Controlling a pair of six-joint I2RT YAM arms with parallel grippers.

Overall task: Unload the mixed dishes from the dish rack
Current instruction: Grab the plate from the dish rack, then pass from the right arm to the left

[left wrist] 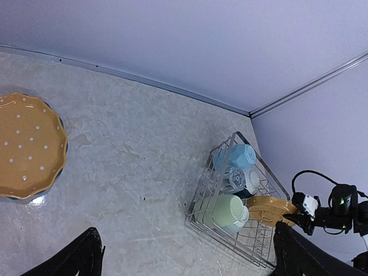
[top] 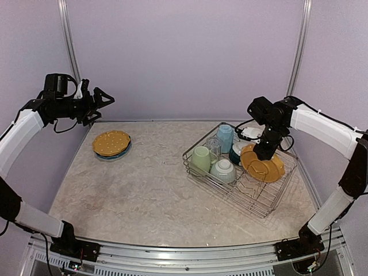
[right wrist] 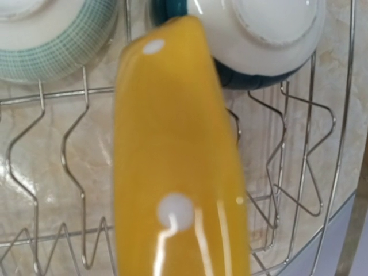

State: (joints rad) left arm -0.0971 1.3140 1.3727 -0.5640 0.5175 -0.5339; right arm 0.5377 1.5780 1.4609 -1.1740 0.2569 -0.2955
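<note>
The right arm (top: 322, 127) reaches down into the dish rack (top: 253, 200), and the right jaws are closed on the upper rim of a yellow plate (top: 263, 167), which leans tilted over the zigzag dividers just beside the dark-blue bowl (top: 236, 153). The teal bowl (top: 224, 171), pale green mug (top: 200, 159), clear glass (top: 214, 146) and light blue mug (top: 225, 137) also sit in the rack. The left arm (top: 23, 129) is raised at the far left, the left jaws spread wide and empty, near a second yellow plate (top: 111, 142) stacked on the blue plate (top: 119, 155) on the counter (top: 149, 190).
</note>
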